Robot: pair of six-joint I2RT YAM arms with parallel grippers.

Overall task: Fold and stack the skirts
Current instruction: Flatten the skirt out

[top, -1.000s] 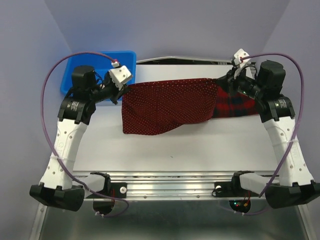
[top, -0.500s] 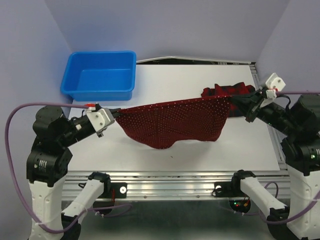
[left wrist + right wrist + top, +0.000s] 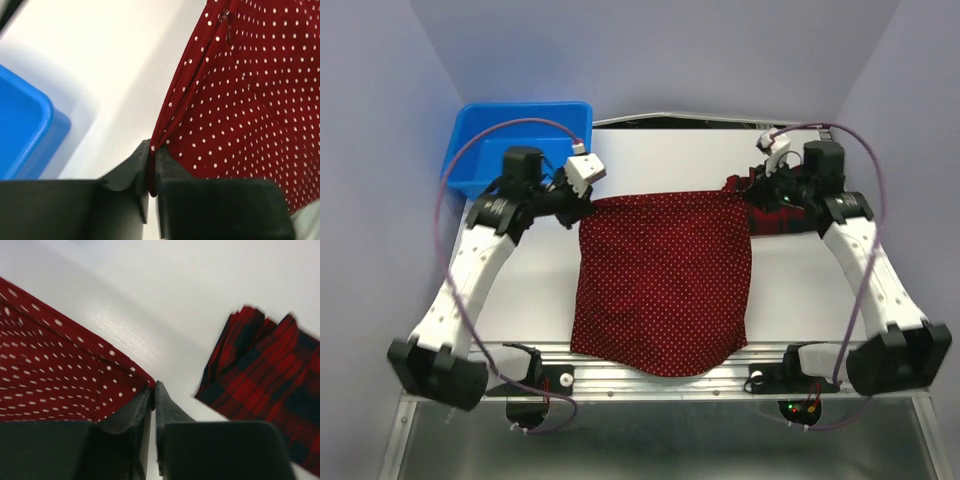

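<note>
Overhead and wrist views, read from left to right.

At the far left corner of the bench point(image 3: 530, 290) stands a blue bin point(image 3: 520, 106), partly covered by the left arm.

Just right of the bin, the left pincer point(image 3: 588, 200) is closed on the far left corner of the polka-dot skirt point(image 3: 665, 280). In the left wrist view the jaws of this pincer point(image 3: 151, 150) stand nearly together, with a thin fold of the dotted cloth point(image 3: 245, 100) pinched in the narrow gap between them, above the white bench point(image 3: 115, 65).

The polka-dot skirt is held up in the air over the middle of the bench. Its far edge runs straight from one pincer to the other, and its near hem hangs over the bench's near edge. The far edge is held well above the surface.

The right pincer point(image 3: 752, 190) is closed on the skirt's far right corner. In the right wrist view the cloth point(image 3: 60, 380) tapers into the slit between the nearly shut jaws of this pincer point(image 3: 153, 387).

Rightmost, the tartan skirt point(image 3: 780, 222) lies bunched on the bench beneath the right arm, just beside the dotted skirt's corner. Its pleats point(image 3: 265, 385) show on the white surface point(image 3: 175, 300).
</note>
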